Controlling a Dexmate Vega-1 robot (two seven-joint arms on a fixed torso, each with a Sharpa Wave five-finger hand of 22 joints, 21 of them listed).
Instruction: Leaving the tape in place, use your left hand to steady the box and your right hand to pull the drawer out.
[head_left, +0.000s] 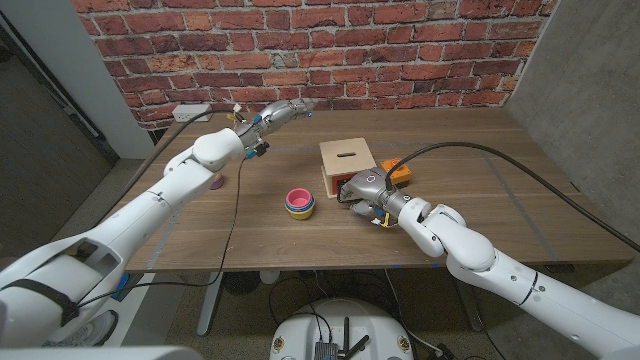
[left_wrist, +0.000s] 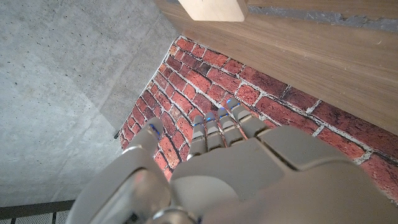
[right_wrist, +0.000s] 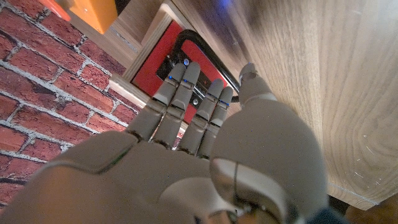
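Observation:
A light wooden box (head_left: 347, 158) stands mid-table, its red drawer front (right_wrist: 163, 59) with a black handle (right_wrist: 200, 62) facing my right hand. The drawer front sits level with the box frame. My right hand (head_left: 362, 189) is low at the box's front, and its straight fingers (right_wrist: 180, 99) reach to the handle without curling around it. My left hand (head_left: 278, 114) hangs in the air, to the left of the box and beyond it, fingers stretched out and holding nothing. A box corner (left_wrist: 211, 9) appears in the left wrist view. An orange object (head_left: 400, 172) lies just right of the box.
Stacked pink and yellow cups (head_left: 299, 203) stand left of my right hand. A small purple item (head_left: 216, 182) lies near the table's left edge, under my left forearm. A white power strip (head_left: 190, 112) sits at the far left corner. A brick wall (head_left: 330, 50) backs the table.

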